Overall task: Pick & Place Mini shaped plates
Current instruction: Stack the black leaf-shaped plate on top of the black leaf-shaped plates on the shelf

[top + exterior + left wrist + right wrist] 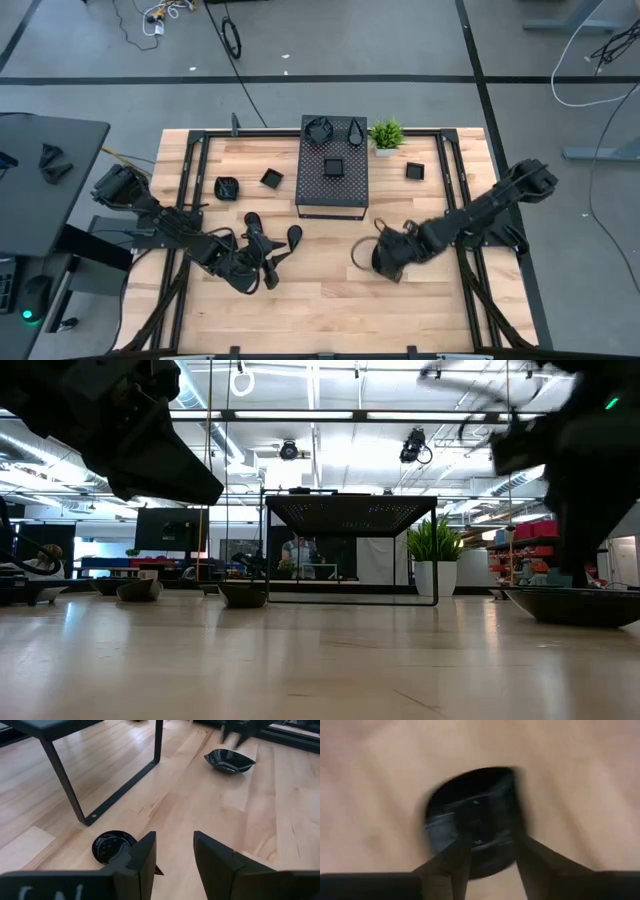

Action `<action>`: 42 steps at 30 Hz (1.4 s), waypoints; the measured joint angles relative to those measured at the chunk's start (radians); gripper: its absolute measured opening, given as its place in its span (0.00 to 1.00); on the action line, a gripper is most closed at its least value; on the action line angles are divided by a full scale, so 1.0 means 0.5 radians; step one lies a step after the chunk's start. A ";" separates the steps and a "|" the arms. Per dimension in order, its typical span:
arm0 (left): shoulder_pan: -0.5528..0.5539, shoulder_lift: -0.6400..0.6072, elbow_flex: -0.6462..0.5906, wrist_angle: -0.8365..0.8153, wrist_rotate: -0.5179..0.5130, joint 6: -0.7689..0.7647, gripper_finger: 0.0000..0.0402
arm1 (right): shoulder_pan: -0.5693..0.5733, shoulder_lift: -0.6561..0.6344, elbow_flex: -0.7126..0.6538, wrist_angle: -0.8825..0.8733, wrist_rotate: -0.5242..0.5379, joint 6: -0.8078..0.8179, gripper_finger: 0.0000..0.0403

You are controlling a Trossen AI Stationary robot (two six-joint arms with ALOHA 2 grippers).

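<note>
The right gripper [392, 252] hangs over a black plate [472, 820] on the table's [320, 305] front half, at about 5 o'clock from the perforated box [333, 170], fingers parted around it. The left gripper [272, 268] sits open near 7 o'clock, beside a teardrop plate [112, 846]. More plates lie around the box.

The high view looks straight down on the whole counter [330, 290], the perforated box [333, 178] near its far edge. The low view sits at counter height and faces that box [350, 550] level, the room behind. The left wrist view looks close past the box's leg [65, 785]; the right wrist view hangs just above one dish [472, 820].
</note>
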 joint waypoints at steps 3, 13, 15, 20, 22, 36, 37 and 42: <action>0.008 0.000 0.000 0.000 0.001 0.027 0.34 | -0.176 0.000 -0.089 0.044 -0.015 -0.154 0.43; 0.008 0.000 0.000 0.000 0.002 0.050 0.34 | -0.413 -0.001 -0.293 0.478 -0.407 -0.487 0.36; 0.008 0.000 0.000 0.000 0.004 0.050 0.34 | -0.413 -0.001 -0.303 0.488 -0.418 -0.485 0.30; 0.008 0.000 0.000 0.000 0.055 0.050 0.34 | -0.410 -0.002 -0.303 0.479 -0.438 -0.454 0.10; 0.008 0.000 0.000 0.000 0.055 0.049 0.34 | -0.401 -0.017 -0.301 0.483 -0.499 -0.446 0.03; 0.008 0.000 0.000 0.008 0.055 0.034 0.34 | -0.164 -0.145 0.354 0.732 -0.275 -0.216 0.02; 0.008 0.000 0.000 0.008 0.055 0.034 0.34 | -0.184 -0.145 0.431 0.763 -0.167 -0.276 0.01; 0.008 0.000 0.000 0.011 0.055 0.034 0.34 | -0.421 -0.146 0.781 0.834 0.440 -0.574 0.01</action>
